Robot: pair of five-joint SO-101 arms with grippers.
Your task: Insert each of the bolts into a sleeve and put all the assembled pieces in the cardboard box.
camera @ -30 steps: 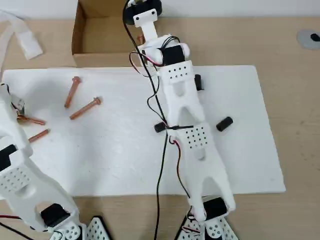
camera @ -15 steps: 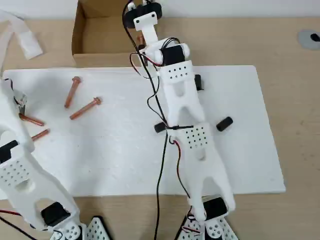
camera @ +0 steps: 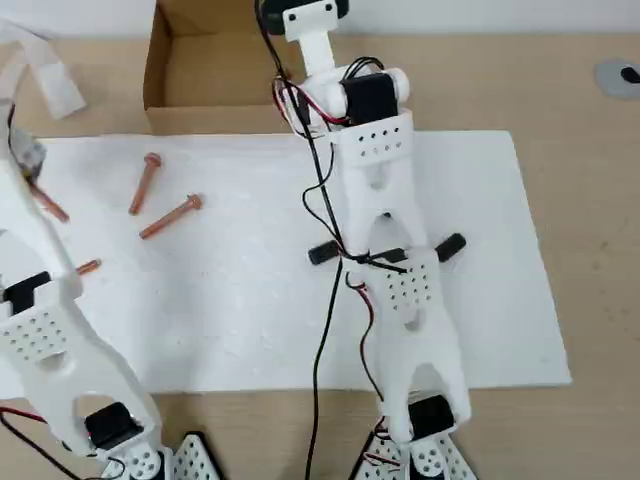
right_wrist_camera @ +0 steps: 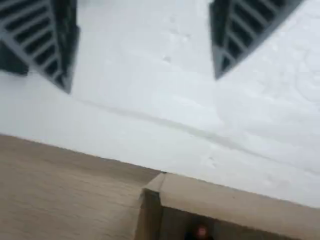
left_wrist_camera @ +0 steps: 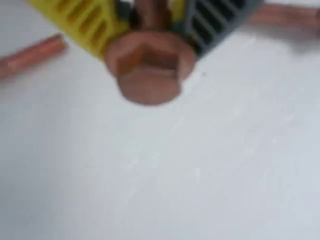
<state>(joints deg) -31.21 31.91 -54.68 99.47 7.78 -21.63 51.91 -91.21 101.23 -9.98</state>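
Observation:
My left gripper (left_wrist_camera: 150,20) is shut on a copper bolt (left_wrist_camera: 149,67), whose hex head points at the camera between the yellow and grey fingers. In the high view this bolt (camera: 48,205) hangs at the left edge of the white mat (camera: 250,320). Three more bolts (camera: 145,182) (camera: 170,217) (camera: 88,267) lie on the mat. Two black sleeves (camera: 322,252) (camera: 450,246) sit beside the right arm. My right gripper (right_wrist_camera: 142,45) is open and holds nothing, just in front of the cardboard box (right_wrist_camera: 210,197). A copper piece (right_wrist_camera: 201,232) shows inside the box.
The cardboard box (camera: 195,70) stands at the back, left of the right arm's wrist. White scraps (camera: 45,70) lie at the far left. A grey disc (camera: 618,77) sits at the far right on the wooden table. Loose cables run along the right arm.
The left arm has raised its bolt off the mat and carried it farther back. The right arm has stretched farther back and shifted a little to the right.

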